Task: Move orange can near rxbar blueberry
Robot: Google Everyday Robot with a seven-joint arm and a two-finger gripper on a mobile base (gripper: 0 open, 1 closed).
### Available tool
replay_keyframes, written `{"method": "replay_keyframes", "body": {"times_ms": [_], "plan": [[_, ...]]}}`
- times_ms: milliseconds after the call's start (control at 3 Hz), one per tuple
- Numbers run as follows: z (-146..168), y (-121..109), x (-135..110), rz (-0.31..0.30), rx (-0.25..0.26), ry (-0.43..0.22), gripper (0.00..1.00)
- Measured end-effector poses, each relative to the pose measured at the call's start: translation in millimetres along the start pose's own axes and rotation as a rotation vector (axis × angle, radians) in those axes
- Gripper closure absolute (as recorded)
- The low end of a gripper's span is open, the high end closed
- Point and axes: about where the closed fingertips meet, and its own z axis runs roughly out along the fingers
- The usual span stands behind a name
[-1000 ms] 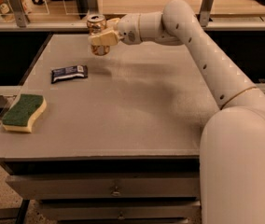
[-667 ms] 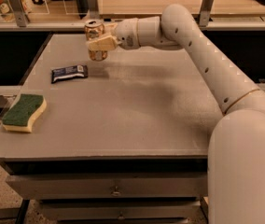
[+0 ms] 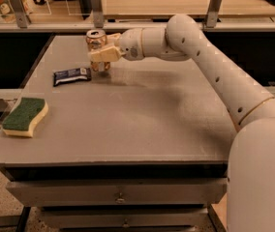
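The orange can (image 3: 96,43) is upright at the far left of the grey table (image 3: 142,115), its silver top showing. My gripper (image 3: 100,55) is opening around the orange can, its cream fingers (image 3: 104,54) wrapped across the can's body. The can's base is at or just above the table surface; I cannot tell which. The rxbar blueberry (image 3: 72,76), a dark navy wrapper with white lettering, lies flat just left of and in front of the can, a small gap away.
A green-and-yellow sponge (image 3: 24,116) lies near the table's left front edge. My white arm (image 3: 215,66) reaches in from the right across the back of the table. A railing with posts (image 3: 97,6) runs behind the table.
My gripper has carried the orange can lower and a little toward the front left, closer to the rxbar blueberry. The bar and the sponge have not moved.
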Motion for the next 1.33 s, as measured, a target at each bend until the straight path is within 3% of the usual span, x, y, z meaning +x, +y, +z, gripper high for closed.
{"method": "replay_keyframes", "body": {"times_ms": [667,1000,1333], "plan": [[2.9,10.0,7.9,-0.005,-0.018,-0.014,0.14],[5.2,12.5,8.5,-0.014,-0.026,-0.017,0.00],[0.5,8.6,10.9,-0.028,-0.004,0.019,0.00]]}}
